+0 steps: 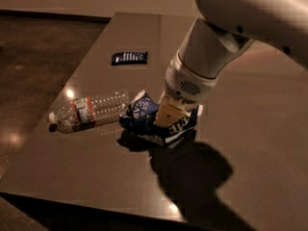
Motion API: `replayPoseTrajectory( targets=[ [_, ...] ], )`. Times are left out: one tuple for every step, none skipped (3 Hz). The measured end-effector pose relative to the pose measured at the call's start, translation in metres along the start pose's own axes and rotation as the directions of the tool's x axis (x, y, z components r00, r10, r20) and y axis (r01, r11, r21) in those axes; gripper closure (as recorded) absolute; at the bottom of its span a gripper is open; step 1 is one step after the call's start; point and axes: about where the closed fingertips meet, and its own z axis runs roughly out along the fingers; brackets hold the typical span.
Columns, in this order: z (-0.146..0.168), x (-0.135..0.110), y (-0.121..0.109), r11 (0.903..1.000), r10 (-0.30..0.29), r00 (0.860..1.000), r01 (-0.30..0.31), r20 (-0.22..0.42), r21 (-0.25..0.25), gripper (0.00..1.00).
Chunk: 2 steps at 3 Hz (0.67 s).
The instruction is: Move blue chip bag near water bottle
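The gripper (169, 120) is releasing the blue chip bag (141, 111) (crumpled), just beside the water bottle (91, 110).

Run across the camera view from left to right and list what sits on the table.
water bottle → small dark blue packet, farther back → blue chip bag, with the gripper down on its right half, opening.

Dim, warm light. Glossy brown tabletop (96, 177) carries small glare spots beside clear ribbed plastic water bottle (91, 110). White arm (211, 57) and gripper (169, 115), opening on wrinkly dark blue foil chip bag (139, 110), throw heavy shadow toward near-right.
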Motion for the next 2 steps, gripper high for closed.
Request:
replayPoseTrajectory(
  targets=[
    [-0.0013,-0.0008,0.0011,1.0,-0.002,1.0,0.002,0.0,0.003,0.3],
    [-0.0021,-0.0016,0.0018,1.0,-0.004,1.0,0.004,0.0,0.006,0.08]
  ],
)
